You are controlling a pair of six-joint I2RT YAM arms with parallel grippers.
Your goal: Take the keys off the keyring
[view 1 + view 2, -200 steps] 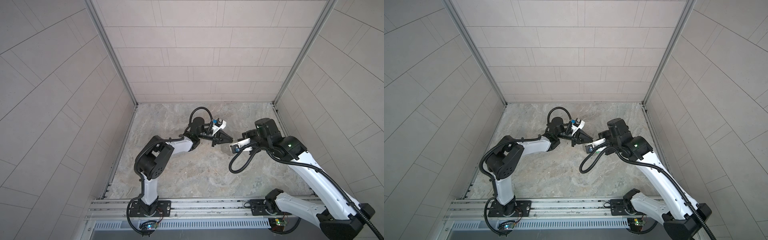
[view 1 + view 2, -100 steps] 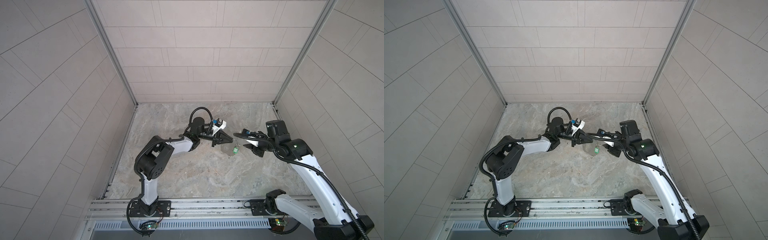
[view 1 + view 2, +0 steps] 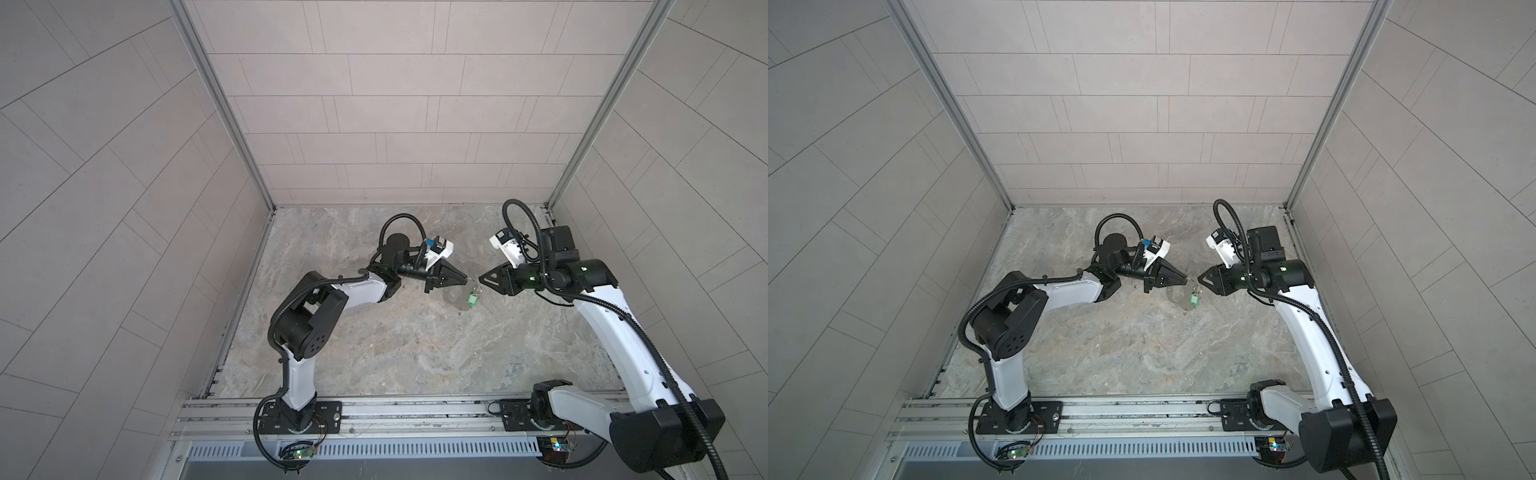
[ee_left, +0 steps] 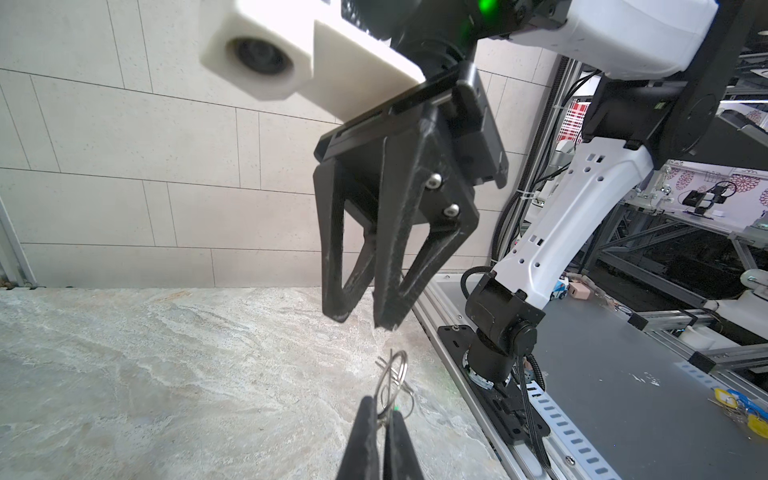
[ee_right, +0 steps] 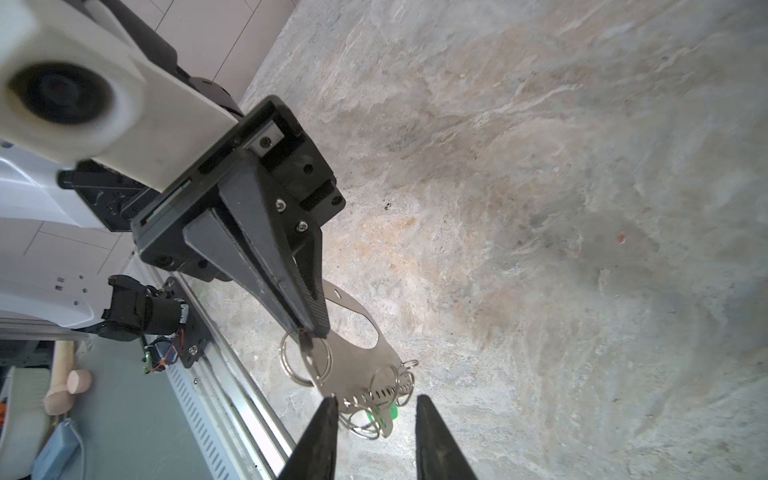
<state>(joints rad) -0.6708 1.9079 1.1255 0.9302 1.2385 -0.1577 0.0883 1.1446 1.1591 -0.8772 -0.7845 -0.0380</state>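
Keyring [image 5: 353,357], a flat grey slotted metal plate with silver wire loops, hangs over the middle of the stone surface [image 3: 374,332] from the clenched left gripper [image 5: 311,332]. Right gripper [image 5: 375,398], parted and empty, should pinch only the bright green teardrop plastic key [image 3: 471,299].

So the keyring [image 3: 458,297] is over the middle of the table [image 3: 395,345], a bit toward the back wall. The left gripper [image 3: 466,281] is on its left, pinching the edge of its metal plate, and the right gripper [image 3: 481,279] is just beside it on the right. The key [image 3: 471,298] sits at the keyring's right edge, on the right gripper's side.
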